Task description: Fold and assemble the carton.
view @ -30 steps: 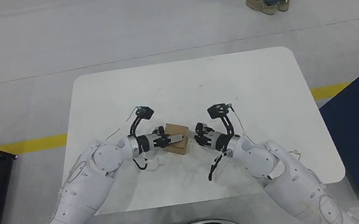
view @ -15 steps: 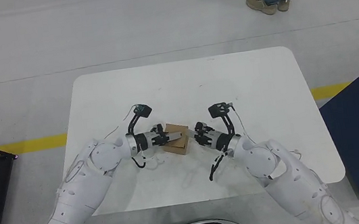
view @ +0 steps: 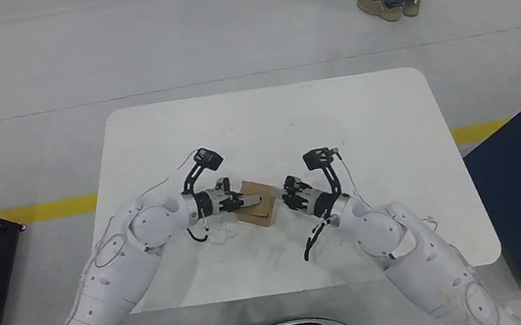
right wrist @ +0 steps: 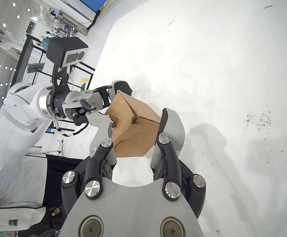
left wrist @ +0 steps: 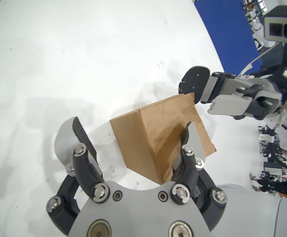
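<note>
Seemingly mid-fold: right gripper [right wrist: 136, 122] clamps the carton [right wrist: 130, 143]; left gripper [left wrist: 131, 130] is spread, 1 finger [left wrist: 185, 134] against a flap [left wrist: 201, 134]. Next move probably needs that flap pressed flat.

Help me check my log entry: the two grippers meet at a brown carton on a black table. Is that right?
Not quite. The table is white, not black, as the top view shows. The rest stands: the left gripper and the right gripper meet at the brown carton.
</note>
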Available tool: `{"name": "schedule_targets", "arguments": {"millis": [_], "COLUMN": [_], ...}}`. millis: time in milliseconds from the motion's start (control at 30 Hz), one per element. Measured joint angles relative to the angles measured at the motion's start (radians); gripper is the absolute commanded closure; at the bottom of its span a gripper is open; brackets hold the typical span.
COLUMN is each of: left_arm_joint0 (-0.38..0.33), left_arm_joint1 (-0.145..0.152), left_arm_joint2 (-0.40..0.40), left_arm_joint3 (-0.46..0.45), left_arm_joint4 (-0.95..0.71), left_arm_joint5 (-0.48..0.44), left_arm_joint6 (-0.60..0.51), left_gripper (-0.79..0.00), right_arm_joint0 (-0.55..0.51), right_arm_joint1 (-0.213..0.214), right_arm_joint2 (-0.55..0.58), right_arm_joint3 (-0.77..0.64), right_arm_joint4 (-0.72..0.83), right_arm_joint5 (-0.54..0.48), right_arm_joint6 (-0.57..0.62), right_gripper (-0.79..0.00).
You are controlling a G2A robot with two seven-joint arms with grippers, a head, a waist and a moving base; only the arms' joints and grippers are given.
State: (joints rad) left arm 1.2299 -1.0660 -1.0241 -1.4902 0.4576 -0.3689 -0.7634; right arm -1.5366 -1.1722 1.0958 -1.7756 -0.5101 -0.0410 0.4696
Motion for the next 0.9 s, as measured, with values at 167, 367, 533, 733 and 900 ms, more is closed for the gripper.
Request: {"name": "schedule_targets", "arguments": {"millis": [167,367,533,733,900], "left_arm_joint0": [-0.003,-0.004,-0.003,-0.004,-0.004], "left_arm_joint1": [0.000,0.001,0.002,0.001,0.000], "left_arm_joint2": [-0.001,-0.004,-0.003,0.002,0.003], "left_arm_joint3": [-0.008,-0.016,-0.019,-0.017,-0.015], "left_arm_joint4": [0.006,0.012,0.015,0.013,0.011], "left_arm_joint5": [0.003,0.008,0.011,0.012,0.009], "left_arm_joint6": [0.003,0.008,0.007,0.008,0.010], "left_gripper": [-0.785,-0.785,-0.785,-0.785,-0.785], "right_arm_joint0": [-0.008,-0.013,-0.034,-0.048,-0.052], "right_arm_joint1": [0.002,0.007,0.017,0.024,0.027], "right_arm_joint2": [0.006,0.003,0.003,0.003,0.005], "right_arm_joint3": [-0.003,-0.008,-0.033,-0.055,-0.058], "right_arm_joint4": [-0.001,-0.016,-0.045,-0.071,-0.101], "right_arm_joint5": [-0.004,-0.037,-0.120,-0.134,-0.121], "right_arm_joint6": [0.010,0.045,0.106,0.141,0.143], "right_gripper": [-0.511,-0.563,-0.573,-0.542,-0.545]}}
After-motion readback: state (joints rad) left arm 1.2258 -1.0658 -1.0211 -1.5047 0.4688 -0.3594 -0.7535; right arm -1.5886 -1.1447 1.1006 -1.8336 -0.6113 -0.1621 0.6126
